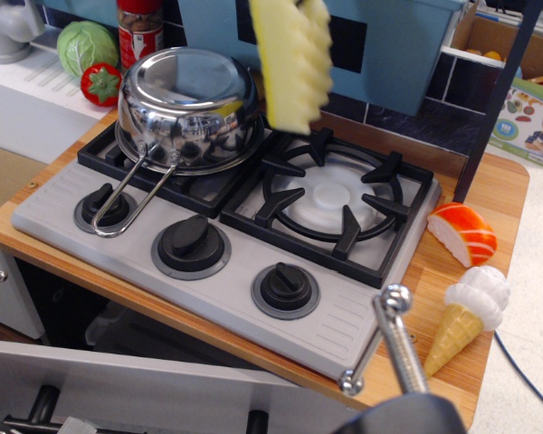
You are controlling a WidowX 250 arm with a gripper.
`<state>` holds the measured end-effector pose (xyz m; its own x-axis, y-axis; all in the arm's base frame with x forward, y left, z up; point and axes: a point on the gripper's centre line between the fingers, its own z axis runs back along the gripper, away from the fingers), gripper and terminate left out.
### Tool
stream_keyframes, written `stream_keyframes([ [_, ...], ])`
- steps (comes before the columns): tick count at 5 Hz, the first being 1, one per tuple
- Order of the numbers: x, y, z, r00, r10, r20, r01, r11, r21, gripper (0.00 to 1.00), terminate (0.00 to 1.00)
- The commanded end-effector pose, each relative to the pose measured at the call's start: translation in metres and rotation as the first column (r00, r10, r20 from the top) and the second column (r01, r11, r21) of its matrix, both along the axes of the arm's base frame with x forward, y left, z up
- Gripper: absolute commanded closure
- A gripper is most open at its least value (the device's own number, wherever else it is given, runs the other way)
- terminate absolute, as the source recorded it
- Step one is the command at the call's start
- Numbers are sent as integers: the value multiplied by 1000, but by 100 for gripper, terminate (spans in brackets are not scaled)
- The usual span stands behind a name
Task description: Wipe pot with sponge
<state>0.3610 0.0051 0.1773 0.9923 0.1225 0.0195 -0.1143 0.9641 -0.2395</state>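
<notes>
The shiny steel pot (188, 107) sits on the left burner of the toy stove (63, 203), its looped wire handle (131, 197) pointing to the front left. The pale yellow ridged sponge (292, 63) hangs upright in the air just right of the pot's far-right rim, above the seam between the two burners. The frame edge cuts off its top. The gripper holding it is above the top edge and mostly out of view. The sponge is close to the pot; I cannot tell whether they touch.
The right burner grate (330, 194) is bare. Three black knobs (192, 246) line the stove front. A cabbage (86, 45), a tomato (100, 83) and a red can (140, 32) stand behind the pot. A salmon piece (463, 232) and an ice-cream cone toy (469, 312) lie at right. A metal rod (394, 339) rises in the foreground.
</notes>
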Motion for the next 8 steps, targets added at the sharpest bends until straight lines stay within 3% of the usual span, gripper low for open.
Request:
stream_keyframes([
  [1, 2, 41, 38, 997, -18, 76, 22, 998, -56, 100, 0],
  [4, 5, 79, 2, 997, -67, 24, 66, 997, 29, 100, 0],
  [6, -8, 115, 4, 997, -58, 50, 54, 996, 75, 100, 0],
  [7, -13, 135, 10, 997, -71, 32, 68, 994, 86, 100, 0],
  [8, -13, 147, 18, 997, -69, 43, 65, 994, 94, 100, 100],
])
